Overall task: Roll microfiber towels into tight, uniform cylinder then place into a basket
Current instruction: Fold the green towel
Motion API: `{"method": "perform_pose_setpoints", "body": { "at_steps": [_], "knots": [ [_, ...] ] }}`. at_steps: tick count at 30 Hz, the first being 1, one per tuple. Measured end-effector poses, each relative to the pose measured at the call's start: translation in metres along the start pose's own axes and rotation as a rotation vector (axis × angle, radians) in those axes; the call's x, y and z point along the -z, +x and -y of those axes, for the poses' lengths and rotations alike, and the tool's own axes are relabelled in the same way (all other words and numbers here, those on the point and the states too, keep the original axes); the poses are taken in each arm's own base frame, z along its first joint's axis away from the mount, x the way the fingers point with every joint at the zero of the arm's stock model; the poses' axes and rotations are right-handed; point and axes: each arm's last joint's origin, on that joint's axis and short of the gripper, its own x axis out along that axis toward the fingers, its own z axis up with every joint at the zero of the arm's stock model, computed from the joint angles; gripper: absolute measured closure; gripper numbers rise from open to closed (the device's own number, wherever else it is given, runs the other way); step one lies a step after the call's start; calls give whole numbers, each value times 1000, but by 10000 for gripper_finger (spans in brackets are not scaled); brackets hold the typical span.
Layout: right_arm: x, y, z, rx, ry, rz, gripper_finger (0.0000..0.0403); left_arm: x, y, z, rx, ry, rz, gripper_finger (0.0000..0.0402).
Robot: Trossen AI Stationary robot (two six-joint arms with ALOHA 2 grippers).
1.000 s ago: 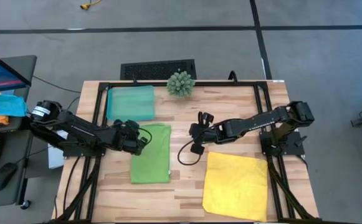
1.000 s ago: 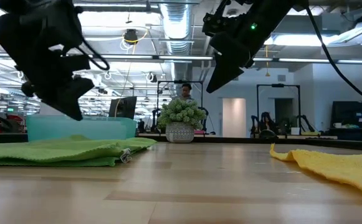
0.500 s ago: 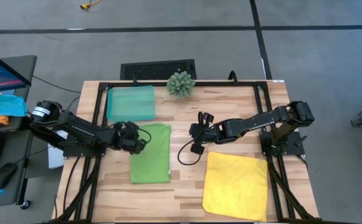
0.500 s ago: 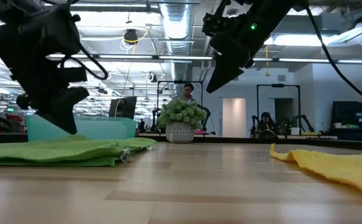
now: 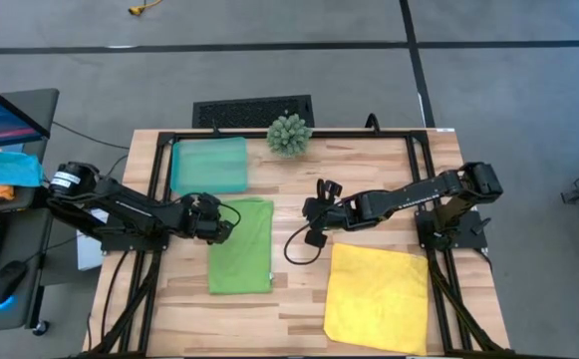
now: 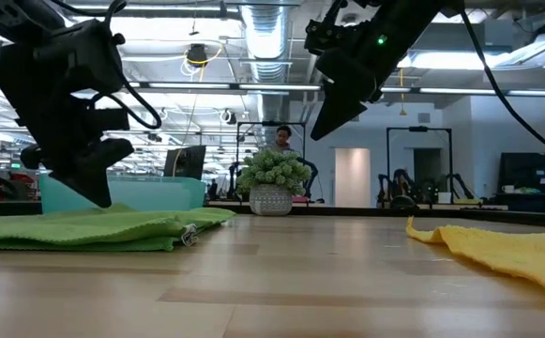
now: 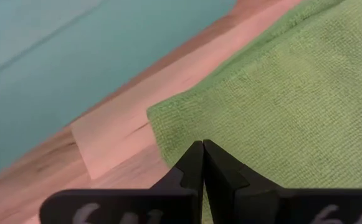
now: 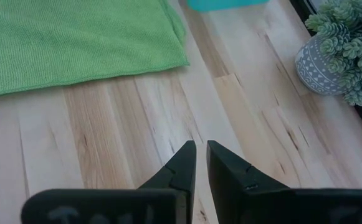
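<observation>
High view shows the green towel [image 5: 241, 246] lying flat on the wooden surface [image 5: 299, 299] just in front of the teal basket [image 5: 209, 165], with the left gripper [image 5: 227, 221] at the towel's far-left corner — its fingers pressed shut, holding nothing I can see. Over toward the middle the right gripper [image 5: 315, 211] hangs above bare wood beside the yellow towel [image 5: 379, 297], fingers nearly closed with a thin gap and nothing between them — a small potted plant [image 5: 289, 134] sits at the far edge.
</observation>
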Motion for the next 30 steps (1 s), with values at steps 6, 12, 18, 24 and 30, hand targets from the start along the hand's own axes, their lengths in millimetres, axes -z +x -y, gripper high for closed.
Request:
{"method": "perform_pose_setpoints", "body": {
  "at_steps": [6,12,18,24,30],
  "knots": [
    [0,0,0,0,0,0,340,1,0,0,16,-13,-43,401],
    [0,0,0,0,0,0,340,4,0,-5,-37,-45,-65,401],
    [0,0,0,0,-1,0,340,7,-1,-12,-99,-85,-85,401],
    [0,0,-1,-3,-4,0,340,7,-3,-11,-106,10,-49,401],
    [2,-7,-14,-32,-61,21,340,1,-25,4,-79,104,24,401]
  ]
}}
